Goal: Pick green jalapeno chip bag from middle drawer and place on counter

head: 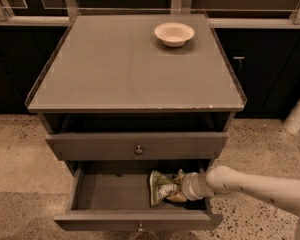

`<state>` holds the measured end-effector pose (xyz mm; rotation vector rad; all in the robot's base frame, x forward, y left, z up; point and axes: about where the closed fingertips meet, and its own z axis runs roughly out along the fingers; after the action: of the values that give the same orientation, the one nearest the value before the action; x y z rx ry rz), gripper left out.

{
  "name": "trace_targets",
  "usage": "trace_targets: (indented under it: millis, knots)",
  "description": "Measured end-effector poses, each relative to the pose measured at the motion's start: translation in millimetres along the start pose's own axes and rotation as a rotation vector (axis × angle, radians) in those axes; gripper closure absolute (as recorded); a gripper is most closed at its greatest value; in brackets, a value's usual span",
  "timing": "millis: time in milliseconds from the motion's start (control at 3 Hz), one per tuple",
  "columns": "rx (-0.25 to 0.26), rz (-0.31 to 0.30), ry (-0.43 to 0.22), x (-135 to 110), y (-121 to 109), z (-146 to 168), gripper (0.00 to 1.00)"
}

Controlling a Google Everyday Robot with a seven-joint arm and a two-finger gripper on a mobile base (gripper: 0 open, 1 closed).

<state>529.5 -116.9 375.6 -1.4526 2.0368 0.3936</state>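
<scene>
Right now your pincer (pixel 180 186) is down inside the open middle drawer (pixel 110 193), pinching the green jalapeno chip bag (pixel 162 188).
The bag stands on edge at the pincer's tip, its crumpled end bunched there and the rest reaching leftward over the drawer floor, toward the middle. Behind the pincer your arm (pixel 250 186) runs off to the right. Straight above sits the closed upper drawer (pixel 90 146), then the counter (pixel 115 69) — with a cream bowl (pixel 174 34) well apart from the pincer, at the far edge.
</scene>
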Motion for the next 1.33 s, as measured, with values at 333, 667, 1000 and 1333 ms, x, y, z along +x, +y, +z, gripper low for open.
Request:
trace_targets:
  millis: [333,667,1000,1333]
  knots:
    - [-0.024,0.028,-0.114,-18,11,-46,1.0]
    - [-0.028,0.119,-0.147,-13,30,-113,1.0]
    - [-0.031,0.201,-0.12,-15,53,-192,1.0]
    - [-0.031,0.202,-0.12,-15,53,-192,1.0]
